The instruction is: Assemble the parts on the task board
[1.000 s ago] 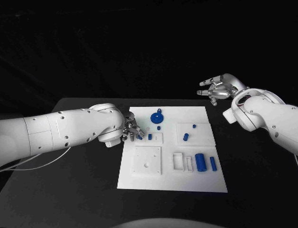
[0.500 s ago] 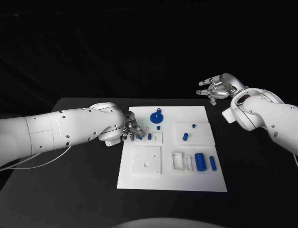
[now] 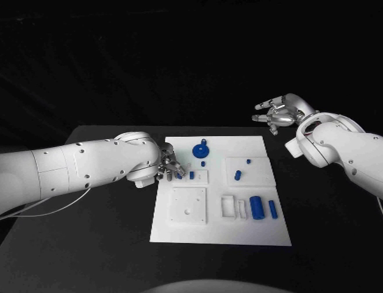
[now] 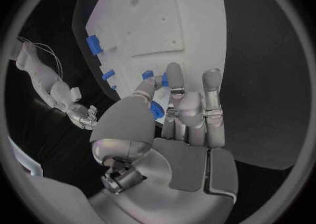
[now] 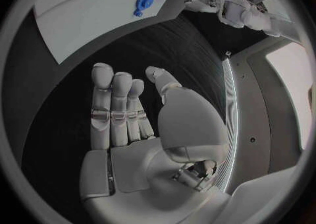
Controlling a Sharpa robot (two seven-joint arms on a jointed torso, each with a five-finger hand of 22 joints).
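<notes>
One small blue part (image 4: 156, 109) pinched in left hand (image 4: 178, 113) over task board (image 3: 200, 229); right hand (image 3: 281, 112) raised, spread, holding nothing.

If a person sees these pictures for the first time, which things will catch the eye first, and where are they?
The white task board in the middle of the black table stands out, with its blue parts, such as the large blue cylinder toward its near right. The left hand is at the board's left edge, pinching a small blue part. The right hand hangs with fingers apart beyond the board's far right corner, holding nothing.
</notes>
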